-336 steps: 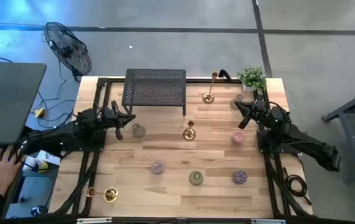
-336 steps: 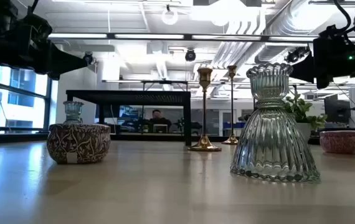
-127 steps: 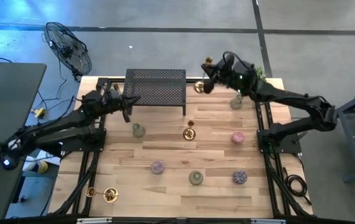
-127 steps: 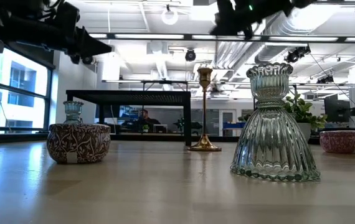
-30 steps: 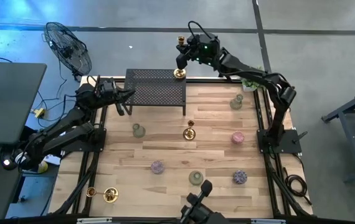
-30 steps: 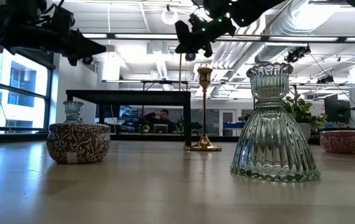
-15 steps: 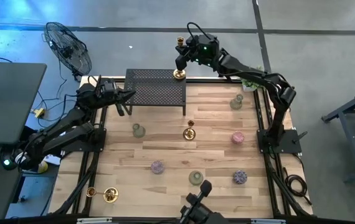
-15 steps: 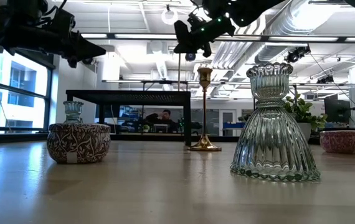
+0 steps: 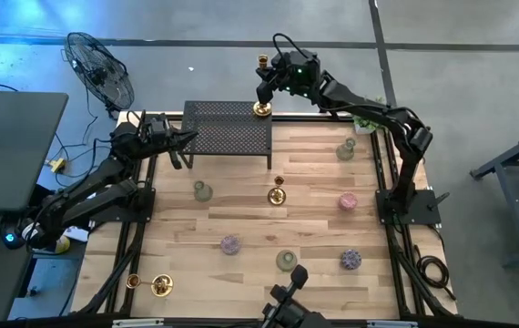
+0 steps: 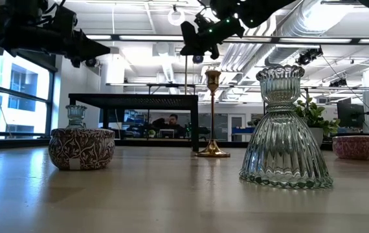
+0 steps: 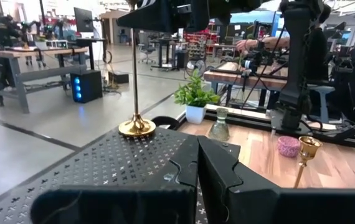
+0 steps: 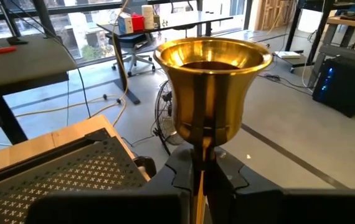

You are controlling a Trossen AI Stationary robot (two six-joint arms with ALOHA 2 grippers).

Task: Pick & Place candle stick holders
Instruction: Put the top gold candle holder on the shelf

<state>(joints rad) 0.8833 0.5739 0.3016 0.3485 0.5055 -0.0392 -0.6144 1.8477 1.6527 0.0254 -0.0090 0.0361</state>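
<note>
Candlestick, slender shiny gold, round base (image 9: 261,108): stands upright on the far right corner of the black mesh metal rack (image 9: 227,130), directly beneath the right tool (image 9: 263,85), which pinches its thin stem just below the flared cup. Right tool, wrist view: both dark fingers (image 12: 165,169) pressed against the stem, cup filling the foreground. Left tool (image 9: 187,142): at the rack's left end, well apart from that candlestick; fingers pressed together with nothing between them, resting over the mesh top. Second gold candlestick (image 9: 277,194): upright on the wooden table (image 9: 314,210), in front of the rack, well clear of both tools. Third gold candlestick (image 9: 155,286): standing upright at the near left corner. Squat round holders: pale green glass (image 9: 203,190) nearest the left tool; another green (image 9: 345,150) and a pink one (image 9: 348,201) on the right arm's side; purple (image 9: 230,244), green (image 9: 286,261) and purple (image 9: 351,261) toward the near edge.
</note>
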